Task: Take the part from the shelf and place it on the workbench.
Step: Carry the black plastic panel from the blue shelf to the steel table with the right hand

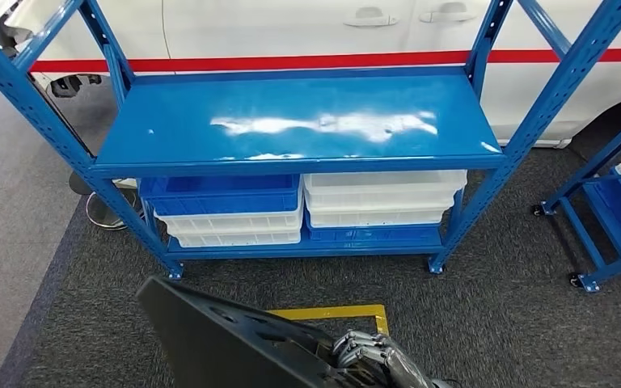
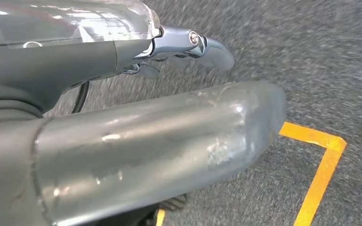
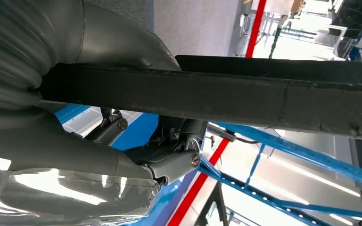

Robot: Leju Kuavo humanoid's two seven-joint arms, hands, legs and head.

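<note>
Black and flat, the part [image 1: 226,339] is a dark panel with small holes, held low in front of the robot, above dark grey carpet [image 1: 493,323]. The right hand [image 1: 372,352] grips it at its near edge; in the right wrist view the panel's thick edge [image 3: 264,101] runs between the grey thumb and the darker fingers, which are closed on it. The left hand [image 2: 160,141] hangs over the carpet near a yellow floor marking [image 2: 320,165]; its fingers seem to hold nothing, but how far they are spread cannot be told. Ahead stands a blue metal shelf [image 1: 291,121], its top board bare and glossy, with blue and white bins [image 1: 307,210] stacked below. The part appears already off the shelf, so the carrying step is likely in hand; no workbench can be seen, so the next move probably calls for turning away to find one. Blue uprights [image 1: 534,121] flank the rack, and a second blue frame [image 1: 606,218] stands to the right, well apart, with open carpet between.
</note>
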